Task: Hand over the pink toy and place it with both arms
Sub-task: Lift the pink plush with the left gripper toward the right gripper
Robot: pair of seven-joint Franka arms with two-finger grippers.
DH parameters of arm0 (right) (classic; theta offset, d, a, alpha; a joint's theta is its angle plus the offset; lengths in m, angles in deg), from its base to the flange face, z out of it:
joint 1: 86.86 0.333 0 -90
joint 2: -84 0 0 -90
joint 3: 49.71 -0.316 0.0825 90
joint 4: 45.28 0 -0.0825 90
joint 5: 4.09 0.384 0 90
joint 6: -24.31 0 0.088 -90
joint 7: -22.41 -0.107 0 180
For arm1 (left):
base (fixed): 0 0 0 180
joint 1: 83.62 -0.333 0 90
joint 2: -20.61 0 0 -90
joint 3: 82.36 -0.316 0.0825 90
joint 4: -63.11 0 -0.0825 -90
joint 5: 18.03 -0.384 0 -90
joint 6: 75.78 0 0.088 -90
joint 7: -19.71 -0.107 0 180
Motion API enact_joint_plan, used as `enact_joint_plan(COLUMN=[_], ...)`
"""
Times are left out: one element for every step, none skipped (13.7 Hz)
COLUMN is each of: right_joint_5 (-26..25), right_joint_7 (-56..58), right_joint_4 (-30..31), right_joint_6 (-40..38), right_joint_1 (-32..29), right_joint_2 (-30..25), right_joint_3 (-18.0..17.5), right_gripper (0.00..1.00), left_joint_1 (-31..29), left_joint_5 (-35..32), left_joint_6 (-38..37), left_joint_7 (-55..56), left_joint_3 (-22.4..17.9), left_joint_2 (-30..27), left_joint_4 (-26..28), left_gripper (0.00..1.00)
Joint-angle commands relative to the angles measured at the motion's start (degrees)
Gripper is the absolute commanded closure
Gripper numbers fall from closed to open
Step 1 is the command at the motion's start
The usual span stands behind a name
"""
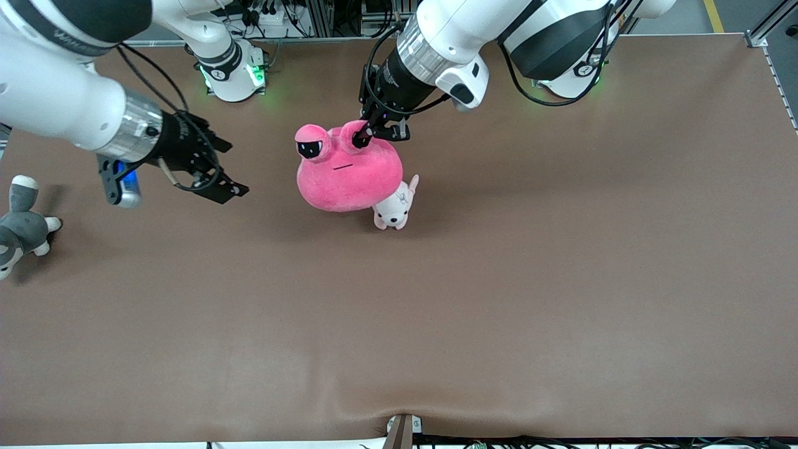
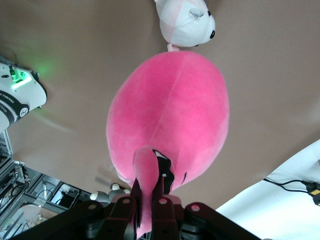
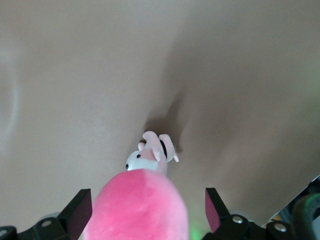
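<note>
There is a small pale pink-and-white puppy plush (image 1: 394, 208), sitting on the brown table (image 1: 561, 280). Well above it hangs the big hot-pink round plush toy with bulging black eyes (image 1: 346, 171). Its soft body is well clear of the puppy.

The left gripper (image 1: 368, 134) is over the middle of the table. Its jaws are pinched tight on one of the pink toy's eye bumps, so the toy dangles from that one bit. In the left wrist view the pink toy (image 2: 172, 117) hangs straight down below the fingers.

The right gripper (image 1: 215, 181) waits in the air beside the pink toy, toward the right arm's end of the table. Its jaws are wide apart, and the right wrist view shows the pink toy (image 3: 137, 205) between them.

A grey-and-white plush animal (image 1: 22, 227) lies at the table's edge on the right arm's end.

The hold on the eye bump is small, so the toy could slip out and drop. A falling toy might also bump the puppy. If the right gripper closes on too little fluff, the pass could fail.
</note>
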Motion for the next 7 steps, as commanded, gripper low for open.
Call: enact_joint_plan(right_joint_5=[2.0,2.6,3.0,2.9,2.7,2.6,2.3], right_joint_7=[-5.3,-7.8,-10.4,-12.6,-14.6,-16.1,-17.2], right_joint_4=[-0.6,-1.3,-1.8,-2.2,-2.4,-2.4,-2.4], right_joint_6=[0.0,0.0,0.0,0.0,0.2,0.5,1.1], right_joint_1=[0.9,1.1,2.2,3.7,5.5,6.7,7.5], right_joint_2=[-1.0,-1.1,-1.1,-1.1,-1.1,-1.1,-1.1], right_joint_3=[0.3,0.3,0.3,0.4,0.5,0.5,0.5], right_gripper=[0.0,0.0,0.0,0.0,0.0,0.0,0.0], left_joint_1=[1.7,1.8,2.2,3.0,3.2,3.3,3.5], left_joint_5=[0.4,0.4,0.4,0.4,0.4,0.4,0.4], left_joint_6=[0.8,0.9,1.2,2.1,2.9,3.4,3.6], left_joint_7=[5.9,5.9,6.6,7.4,7.7,7.8,7.8], left_joint_3=[0.0,0.0,0.0,-0.4,-0.4,-0.4,-0.4], left_joint_2=[1.3,1.3,1.5,1.9,2.1,2.2,2.4], left_joint_4=[-2.4,-2.4,-2.4,-2.4,-2.4,-2.4,-2.4], left_gripper=[1.0,1.0,1.0,1.0,1.0,1.0,1.0])
